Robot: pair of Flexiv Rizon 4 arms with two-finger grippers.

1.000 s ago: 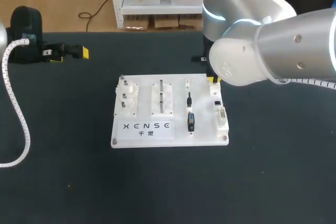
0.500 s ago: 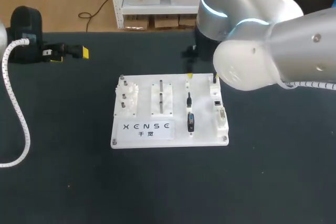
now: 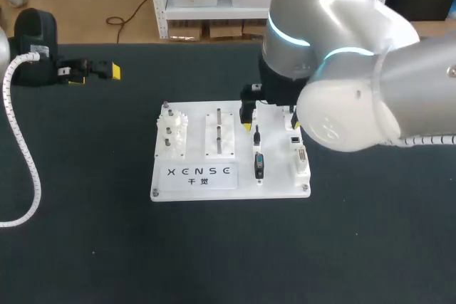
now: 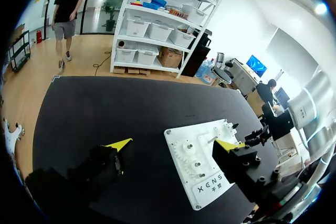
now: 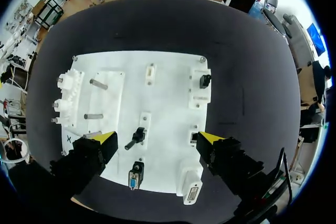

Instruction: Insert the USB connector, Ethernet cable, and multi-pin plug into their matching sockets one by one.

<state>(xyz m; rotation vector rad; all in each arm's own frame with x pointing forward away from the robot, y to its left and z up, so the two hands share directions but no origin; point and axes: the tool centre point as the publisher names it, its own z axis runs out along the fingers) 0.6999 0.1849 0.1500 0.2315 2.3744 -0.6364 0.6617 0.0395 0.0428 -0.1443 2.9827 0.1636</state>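
Right wrist view looks down on the white plastic socket board (image 5: 170, 72) lying on the black counter (image 5: 247, 66); the right tool (image 5: 157, 139) hangs above it, spread wide and empty, over the small black plug (image 5: 136, 137) and blue-faced multi-pin plug (image 5: 135, 174), both resting on the board. Left tool (image 4: 174, 144) gapes wide and empty, well off the board
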